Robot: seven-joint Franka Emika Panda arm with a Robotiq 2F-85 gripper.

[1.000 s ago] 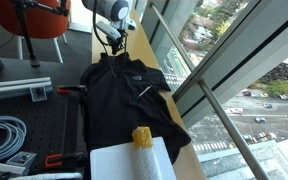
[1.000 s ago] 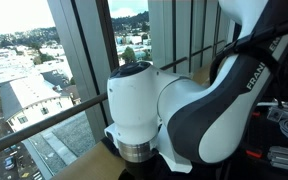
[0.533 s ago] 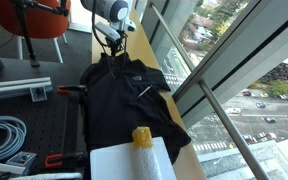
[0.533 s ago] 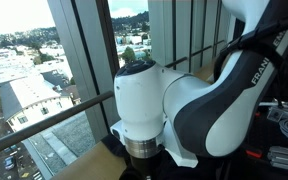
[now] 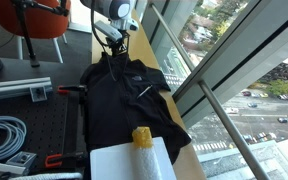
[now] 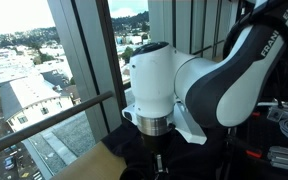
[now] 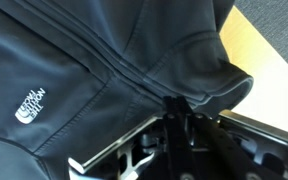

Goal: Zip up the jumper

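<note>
The black jumper point(image 5: 124, 95) lies flat on the wooden table point(image 5: 146, 50), collar towards the far end, with small white chest marks. In the wrist view its closed zip line runs diagonally up to the collar point(image 7: 199, 85), and a white logo point(image 7: 29, 105) shows at the left. My gripper point(image 5: 111, 43) is at the collar end of the zip. In the wrist view its fingers point(image 7: 174, 112) are pressed together right at the top of the zip line, apparently on the zip pull, which is hidden. The arm's white and black body fills an exterior view, with the gripper point(image 6: 159, 160) below it.
A white box point(image 5: 132, 162) with a yellow object point(image 5: 142, 137) on it stands at the jumper's near end. Coiled cables point(image 5: 4, 135) and red clamps point(image 5: 54, 158) lie on the perforated board beside it. Window glass and a railing point(image 5: 214, 110) run along the table's other side.
The arm has shifted a little in an exterior view, and the gripper is still in sight below the wrist. The jumper lies as before.
</note>
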